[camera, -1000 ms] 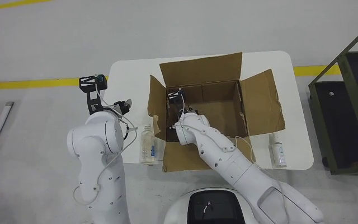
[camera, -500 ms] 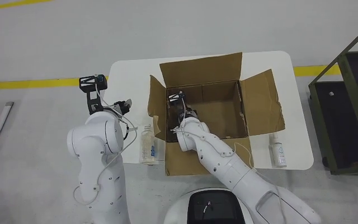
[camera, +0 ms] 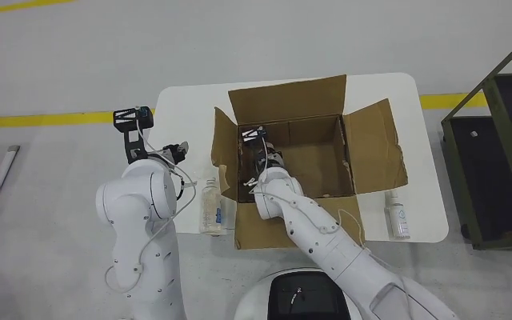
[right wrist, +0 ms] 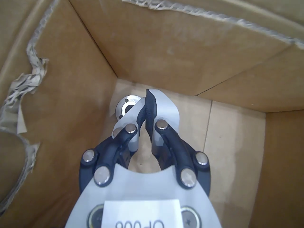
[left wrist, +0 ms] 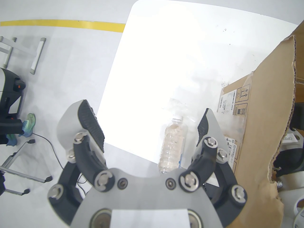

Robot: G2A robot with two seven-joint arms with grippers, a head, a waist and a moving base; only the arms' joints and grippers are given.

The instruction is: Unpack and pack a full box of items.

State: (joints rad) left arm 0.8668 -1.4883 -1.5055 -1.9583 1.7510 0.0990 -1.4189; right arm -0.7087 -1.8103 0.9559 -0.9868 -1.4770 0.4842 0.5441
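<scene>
An open cardboard box [camera: 372, 152] stands on the white table [camera: 184, 104]. My right arm goes down into its left part. In the right wrist view the right gripper [right wrist: 146, 104] is shut, with nothing visible between its pads, low in a corner of the box [right wrist: 190, 55]. A round metal flange [right wrist: 124, 106] lies on the box floor just behind the fingertips. My left gripper [left wrist: 147, 119] hangs open above the table's left edge [camera: 128, 118]. A clear plastic bottle [left wrist: 172, 148] lies on the table beside the box [camera: 211, 206].
A white bottle [camera: 398, 216] lies on the table to the right of the box, near the front edge. A dark green rack [camera: 480, 160] stands off the table's right side. Metal stands [left wrist: 21, 167] are on the floor at the left.
My right arm has shifted a little inside the box. The left arm and the bottles have not moved.
</scene>
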